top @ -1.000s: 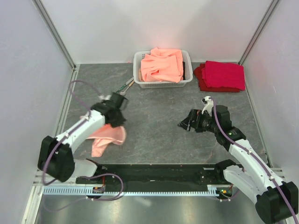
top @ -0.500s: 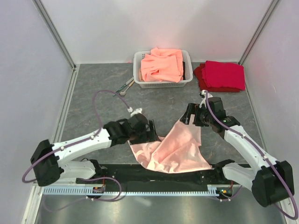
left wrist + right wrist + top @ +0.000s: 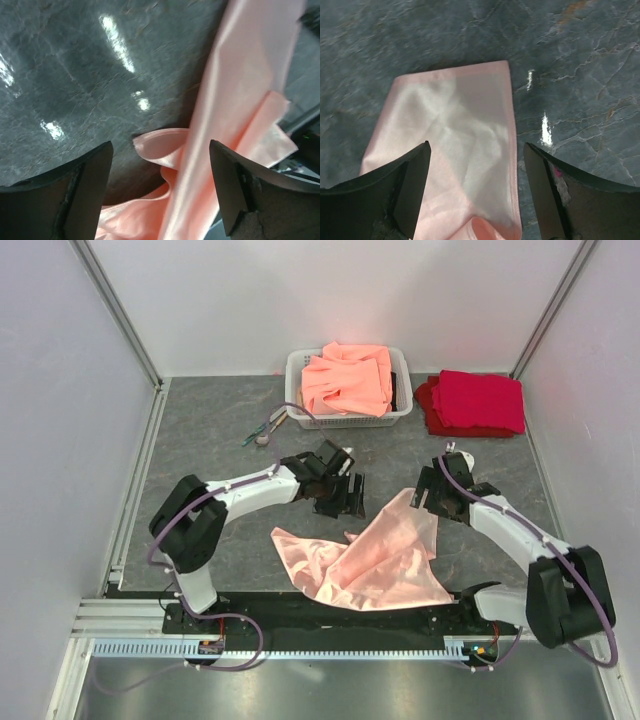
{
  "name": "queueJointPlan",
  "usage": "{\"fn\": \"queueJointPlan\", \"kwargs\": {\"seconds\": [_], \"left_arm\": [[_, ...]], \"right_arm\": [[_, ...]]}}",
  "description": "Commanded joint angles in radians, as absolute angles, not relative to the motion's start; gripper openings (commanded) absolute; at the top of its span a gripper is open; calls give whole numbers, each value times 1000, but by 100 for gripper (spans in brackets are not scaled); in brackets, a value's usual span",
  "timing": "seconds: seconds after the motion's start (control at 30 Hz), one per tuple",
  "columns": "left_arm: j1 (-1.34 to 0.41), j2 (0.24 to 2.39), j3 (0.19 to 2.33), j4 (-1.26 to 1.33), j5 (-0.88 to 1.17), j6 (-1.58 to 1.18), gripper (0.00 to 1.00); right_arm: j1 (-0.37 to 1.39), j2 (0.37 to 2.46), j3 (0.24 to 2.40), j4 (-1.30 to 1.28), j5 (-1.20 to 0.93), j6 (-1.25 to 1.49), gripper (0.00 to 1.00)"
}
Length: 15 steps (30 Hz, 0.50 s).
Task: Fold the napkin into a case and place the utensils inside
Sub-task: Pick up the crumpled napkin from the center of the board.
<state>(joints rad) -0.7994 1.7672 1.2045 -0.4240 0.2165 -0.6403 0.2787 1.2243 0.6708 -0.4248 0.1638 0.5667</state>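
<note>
The pale-pink napkin (image 3: 380, 555) lies rumpled and partly spread on the dark table near the front middle, one corner folded over. My left gripper (image 3: 340, 496) hovers just beyond its far left edge, open, with the napkin (image 3: 235, 105) below and nothing between the fingers (image 3: 87, 187). My right gripper (image 3: 432, 496) stands open over the napkin's far right corner (image 3: 460, 125), the cloth lying flat under the fingers (image 3: 547, 192). The utensils (image 3: 262, 430), a spoon with thin green-handled pieces, lie on the table left of the basket.
A white basket (image 3: 295, 390) heaped with orange-salmon cloths stands at the back middle. A stack of deep red folded cloths (image 3: 480, 402) lies to its right. White walls enclose the table on three sides.
The left gripper carried the napkin from the left to the front middle, let go and opened, then moved away toward the back. The right gripper came over the napkin's far corner.
</note>
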Motion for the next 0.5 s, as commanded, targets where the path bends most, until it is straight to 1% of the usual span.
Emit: {"fn": "queueJointPlan", "kwargs": {"seconds": [0.0,0.03,0.07,0.17,0.2,0.27,0.4,0.47], "left_arm": [[-819,1731,1191,-494,98,-580,80],[-830,1706,1162,-480,68,-581,80],[-833,1683,1108,-457,75,-574,82],[-839,1644,1062,-434,153,-526,89],[-839,1646,1052,-433,179,-520,90],[-845,1649,1011,-422,256,-526,91],[-867,1631,934,-373,333,-551,91],[-865,1608,902,-350,360,-564,90]], "right_arm": [[273,1334,750,-410,270,552,77],[282,1376,776,-413,282,548,77],[290,1394,785,-413,290,545,77],[307,1468,821,-405,311,534,82],[310,1504,828,-402,316,528,86],[313,1537,847,-400,321,523,86],[319,1575,848,-387,347,523,84],[319,1582,841,-367,327,526,84]]}}
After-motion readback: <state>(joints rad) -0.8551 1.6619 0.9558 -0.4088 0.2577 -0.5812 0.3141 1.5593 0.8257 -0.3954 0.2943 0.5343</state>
